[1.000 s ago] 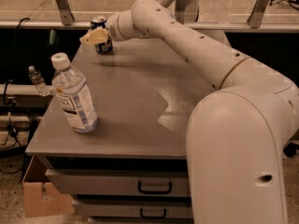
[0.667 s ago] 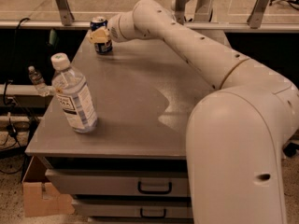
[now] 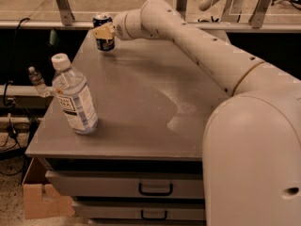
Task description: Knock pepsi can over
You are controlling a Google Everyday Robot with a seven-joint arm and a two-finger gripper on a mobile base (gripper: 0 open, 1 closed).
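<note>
One gripper [image 3: 101, 32] at pepsi can [image 3: 106, 45] (upright), water bottle [image 3: 74, 100] well apart

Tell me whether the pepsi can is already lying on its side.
No, the pepsi can stands upright near the far edge of the table, with the gripper right against its upper part.
</note>
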